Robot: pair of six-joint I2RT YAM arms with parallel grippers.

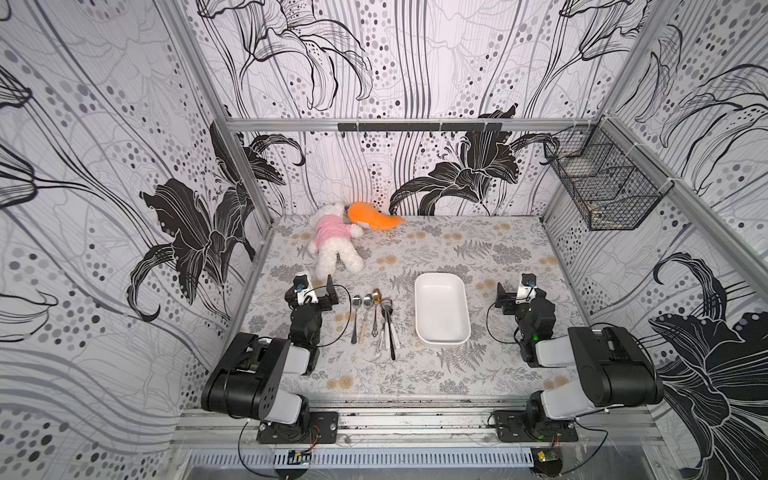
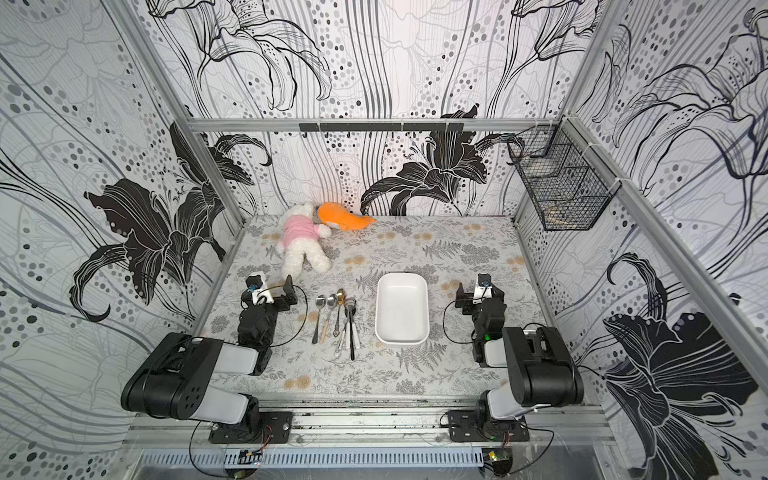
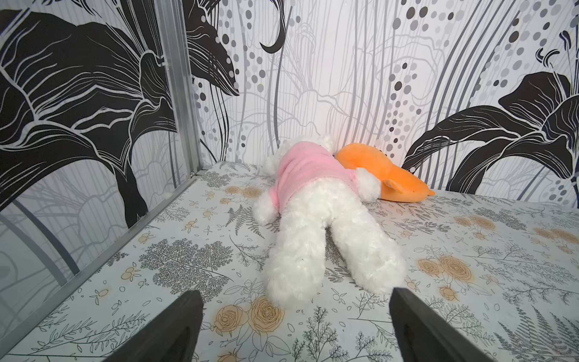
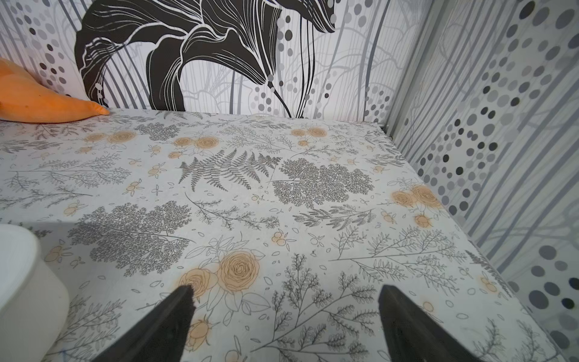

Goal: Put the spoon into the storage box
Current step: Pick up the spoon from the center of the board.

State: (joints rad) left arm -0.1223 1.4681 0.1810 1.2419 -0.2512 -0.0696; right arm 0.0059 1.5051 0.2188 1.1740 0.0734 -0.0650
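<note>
Three spoons (image 1: 368, 300) were counted lying singly on the table (image 1: 498, 249). Beside them, one bundle of cutlery (image 1: 388, 328) was noted, but its pieces overlapped too closely to be numbered. One storage box (image 1: 441, 309) was counted. Two plush toys were counted: one white bear in pink (image 1: 334, 245) and one orange toy (image 1: 372, 216). One wire basket (image 1: 602, 187) was counted. Two claws were counted: the left claw (image 3: 293, 296) and the right claw (image 4: 286, 291).
</note>
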